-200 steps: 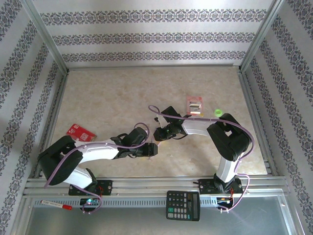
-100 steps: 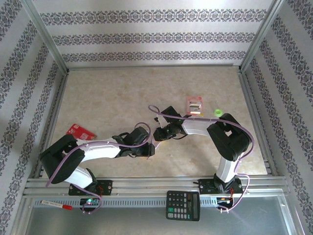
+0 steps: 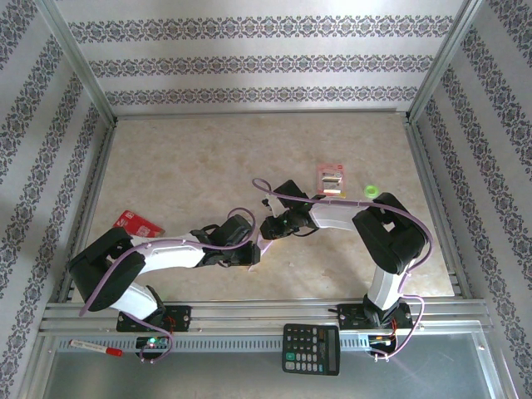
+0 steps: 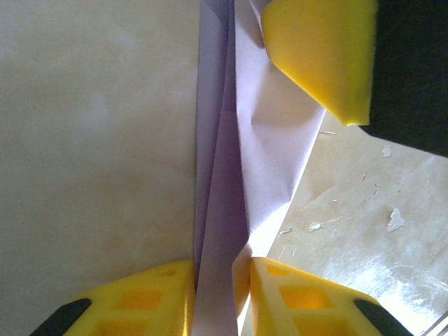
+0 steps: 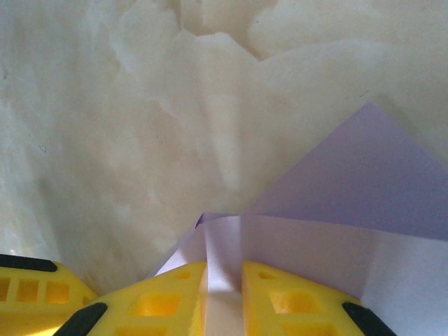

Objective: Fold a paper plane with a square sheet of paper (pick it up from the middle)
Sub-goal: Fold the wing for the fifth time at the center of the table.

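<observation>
A calculator (image 3: 311,348) lay at the near rail. Beyond it, mid-worktop (image 3: 183,158), the left gripper (image 4: 220,276) had its jaws closing on the half-folded paper plane (image 4: 262,140). Just past it, the right gripper (image 5: 224,280) held the other end, jaws clamped. Farther back lay a red-and-white packet (image 3: 332,179) and a green ring (image 3: 371,192).

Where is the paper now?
In the top view the paper is at the middle of the table, between the left gripper and right gripper, near the packet.

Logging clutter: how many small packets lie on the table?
2. One packet lies far left; the other packet mid-table, left of the green ring. More may be hidden.
</observation>
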Motion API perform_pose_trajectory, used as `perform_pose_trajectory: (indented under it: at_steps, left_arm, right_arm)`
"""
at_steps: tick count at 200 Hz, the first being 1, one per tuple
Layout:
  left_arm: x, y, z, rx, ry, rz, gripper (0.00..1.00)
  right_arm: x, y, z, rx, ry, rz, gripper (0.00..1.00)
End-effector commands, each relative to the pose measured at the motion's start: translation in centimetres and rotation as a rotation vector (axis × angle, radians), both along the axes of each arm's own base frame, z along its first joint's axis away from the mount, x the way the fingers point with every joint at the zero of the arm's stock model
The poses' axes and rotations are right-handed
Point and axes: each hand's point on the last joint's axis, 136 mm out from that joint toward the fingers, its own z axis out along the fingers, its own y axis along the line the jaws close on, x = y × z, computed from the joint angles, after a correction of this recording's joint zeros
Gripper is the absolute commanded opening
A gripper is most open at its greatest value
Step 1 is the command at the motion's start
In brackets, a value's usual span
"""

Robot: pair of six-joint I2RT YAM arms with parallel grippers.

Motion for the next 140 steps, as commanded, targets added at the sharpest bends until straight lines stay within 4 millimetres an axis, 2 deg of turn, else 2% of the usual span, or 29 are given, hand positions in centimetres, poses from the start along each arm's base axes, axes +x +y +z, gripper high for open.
perform_pose_trajectory:
  at_steps: [1,42,103,140]
  left_arm:
    - [-0.6,-1.4,-0.6,-0.065,0.029,-0.035,0.25]
    - [-0.7,-1.3,-0.7,-0.08,0.041,-0.026,0.22]
    - [-0.8,-0.9,-1.0,-0.076,0.052,-0.011,0.19]
    - [-0.9,-0.7,-1.4,-0.07,0.059,-0.009,0.18]
  right_arm:
    - [0.7,-0.2,1.3,0.011,-0.02,-0.01,0.21]
    - [0.7,-0.2,1.5,0.02,-0.02,-0.01,0.22]
    - [0.4,-0.6,0.8,0.007,-0.009,-0.02,0.22]
    - [0.6,-0.2,2.0,0.044,-0.021,-0.022,0.24]
